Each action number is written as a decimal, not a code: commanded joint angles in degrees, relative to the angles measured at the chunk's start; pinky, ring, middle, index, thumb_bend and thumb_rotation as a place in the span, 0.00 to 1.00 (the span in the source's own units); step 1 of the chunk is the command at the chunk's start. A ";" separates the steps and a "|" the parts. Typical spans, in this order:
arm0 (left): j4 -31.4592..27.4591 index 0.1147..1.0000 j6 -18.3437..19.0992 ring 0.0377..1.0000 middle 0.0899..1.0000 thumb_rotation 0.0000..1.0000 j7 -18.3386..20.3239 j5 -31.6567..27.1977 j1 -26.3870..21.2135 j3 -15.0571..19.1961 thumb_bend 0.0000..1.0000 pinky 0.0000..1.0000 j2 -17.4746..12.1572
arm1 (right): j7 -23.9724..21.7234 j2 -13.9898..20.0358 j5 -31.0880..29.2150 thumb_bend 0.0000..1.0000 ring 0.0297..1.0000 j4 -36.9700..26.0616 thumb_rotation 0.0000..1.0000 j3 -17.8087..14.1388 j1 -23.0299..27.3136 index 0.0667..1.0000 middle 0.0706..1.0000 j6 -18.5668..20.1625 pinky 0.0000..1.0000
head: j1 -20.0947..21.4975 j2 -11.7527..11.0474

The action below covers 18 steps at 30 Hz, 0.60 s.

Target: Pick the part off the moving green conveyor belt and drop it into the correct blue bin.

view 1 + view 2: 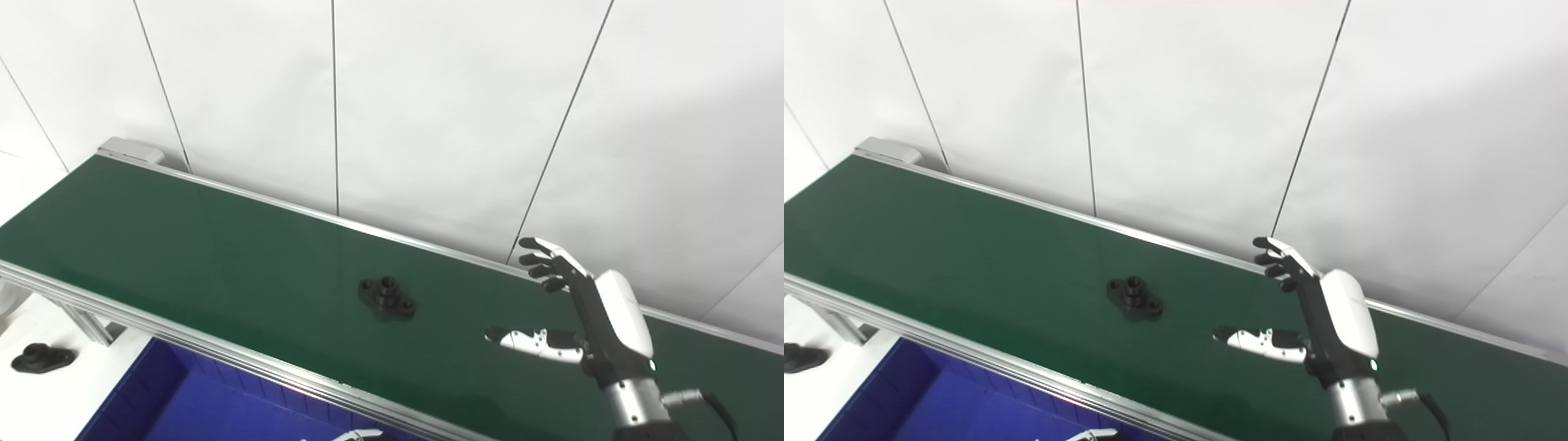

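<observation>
Right hand: the white-and-black right hand [603,318] hung over the belt, its fingers [542,257] spread apart and thumb out, holding nothing.
Left hand: only fingertips of the left hand [355,435] showed at the bottom edge; whether open or closed I cannot tell.
Part: the black flanged part [386,297] lay flat on the green conveyor belt [184,245], left of the right hand, apart from it.
Bin: the blue plastic bin [184,398] sat below the belt's near rail.
Spare: a second black part [41,358] lay on the white surface [37,404] left of the bin.

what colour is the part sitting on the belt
Black. The part lies on the green conveyor belt; it shows best in the left eye view.
</observation>
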<state>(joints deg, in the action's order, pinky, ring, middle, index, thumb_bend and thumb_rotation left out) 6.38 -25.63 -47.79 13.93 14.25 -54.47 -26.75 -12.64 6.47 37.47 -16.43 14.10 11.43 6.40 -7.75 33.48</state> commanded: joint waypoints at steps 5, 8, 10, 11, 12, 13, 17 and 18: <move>-2.03 0.73 -1.29 0.74 0.78 0.23 -0.35 0.25 -0.23 0.15 0.93 0.63 -1.45 | -1.46 -0.60 2.71 0.85 0.72 2.09 0.43 1.98 5.93 0.81 0.75 3.28 0.63 | 3.09 0.90; -1.99 0.75 -1.29 0.76 0.79 0.25 -0.92 1.18 -0.08 0.17 0.93 0.65 -1.67 | -1.80 -0.38 4.98 0.85 0.73 4.29 0.46 3.27 7.92 0.82 0.75 3.94 0.65 | 3.84 1.23; -2.01 0.75 -1.29 0.76 0.79 0.25 -1.42 1.41 -0.24 -0.14 0.92 0.66 -1.82 | -2.77 -0.40 6.28 0.85 0.74 5.15 0.47 4.07 9.15 0.82 0.77 5.39 0.66 | 4.30 1.46; -2.16 0.75 -1.29 0.76 0.80 0.24 -1.39 1.27 -0.29 -0.25 0.92 0.65 -1.91 | -3.15 -0.43 6.65 0.85 0.74 5.82 0.46 4.39 9.82 0.83 0.77 5.88 0.67 | 4.36 1.50; -2.29 0.75 -1.29 0.76 0.80 0.24 -1.47 1.16 -0.37 -0.41 0.92 0.66 -2.03 | -3.40 -0.48 6.97 0.84 0.74 6.49 0.46 4.64 10.39 0.83 0.77 6.17 0.67 | 4.82 1.67; -2.34 0.75 -1.29 0.76 0.80 0.23 -1.80 1.29 -0.49 -0.67 0.92 0.65 -2.14 | -3.56 -0.57 7.19 0.85 0.74 7.40 0.46 4.84 11.00 0.83 0.77 6.31 0.67 | 4.82 1.67; -2.63 0.76 -1.29 0.77 0.80 0.21 -2.89 1.60 -0.70 -1.55 0.92 0.65 -2.46 | -4.50 -0.69 8.18 0.85 0.77 10.41 0.47 5.95 13.26 0.82 0.78 6.83 0.71 | 5.27 2.00; -2.66 0.76 -1.29 0.77 0.80 0.22 -3.30 1.90 -0.72 -1.76 0.91 0.66 -2.50 | -4.92 -0.73 8.68 0.86 0.77 11.24 0.47 6.48 14.02 0.82 0.78 7.15 0.73 | 5.26 2.12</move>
<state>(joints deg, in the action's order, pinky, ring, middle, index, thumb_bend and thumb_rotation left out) 4.99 -25.63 -49.26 14.10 13.84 -55.86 -28.46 -17.38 6.28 45.31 -5.08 20.19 22.16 12.26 -2.46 35.51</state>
